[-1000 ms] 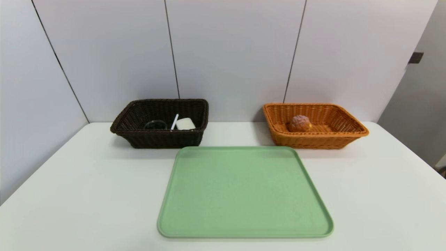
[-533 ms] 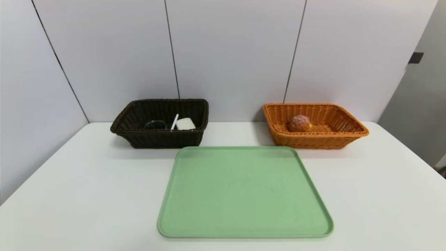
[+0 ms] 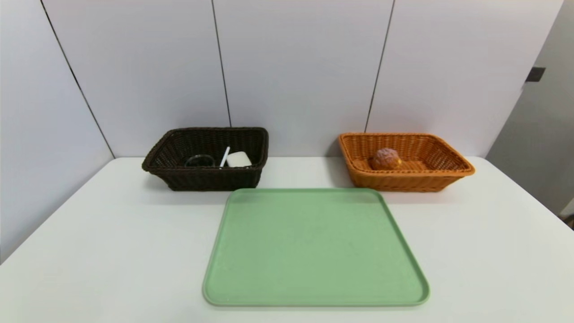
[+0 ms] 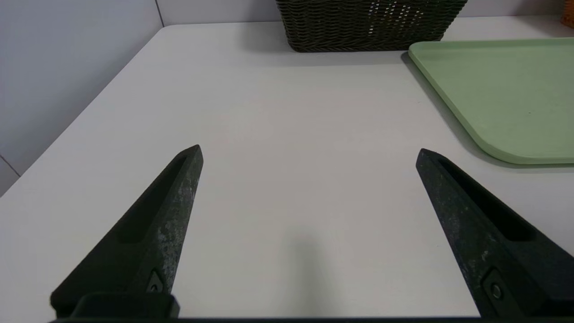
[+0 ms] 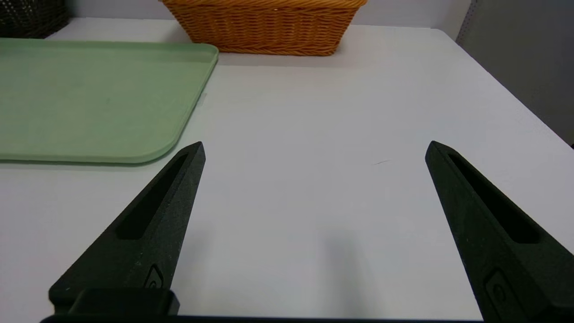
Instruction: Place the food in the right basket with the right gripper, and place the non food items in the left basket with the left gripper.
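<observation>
Already the bun (image 3: 385, 159) sits in the orange basket (image 3: 406, 179), soft and light, best cupped round its sides; left gripper (image 4: 309, 152) and right gripper (image 5: 314, 148) hover near, jaws spread, empty.

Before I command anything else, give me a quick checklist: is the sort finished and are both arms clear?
1. Bun inside the orange basket: ok.
2. White block, pen and glass cup inside the dark basket: ok.
3. Green tray carries nothing: ok.
4. Left gripper open, holding nothing, low over bare table beside the tray: ok.
5. Right gripper open, holding nothing, on the tray's other side: ok.
6. Anything left on the table to sort: none visible in any view, ok.
</observation>
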### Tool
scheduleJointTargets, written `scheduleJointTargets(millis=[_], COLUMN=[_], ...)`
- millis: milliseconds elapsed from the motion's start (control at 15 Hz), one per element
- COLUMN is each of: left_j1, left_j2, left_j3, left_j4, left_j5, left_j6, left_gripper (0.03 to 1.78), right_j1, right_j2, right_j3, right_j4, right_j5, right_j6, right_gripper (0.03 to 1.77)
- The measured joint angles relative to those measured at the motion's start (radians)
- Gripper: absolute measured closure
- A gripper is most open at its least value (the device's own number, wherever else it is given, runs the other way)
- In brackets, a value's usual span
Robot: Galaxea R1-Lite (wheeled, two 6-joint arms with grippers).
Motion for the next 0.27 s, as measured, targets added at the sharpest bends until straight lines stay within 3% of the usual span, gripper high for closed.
scheduleJointTargets(millis=[267], left_j1=[0.0], left_j2=[0.0], left_j3=[0.0], left_j4=[0.0], left_j5=[0.001], left_j6=[0.0], left_gripper=[0.12], right_j1=[0.0], right_j2=[0.0], right_j3=[0.0], right_j4=[-0.001], right_j5=[-0.007], right_j6=[0.03], right_gripper=[0.1])
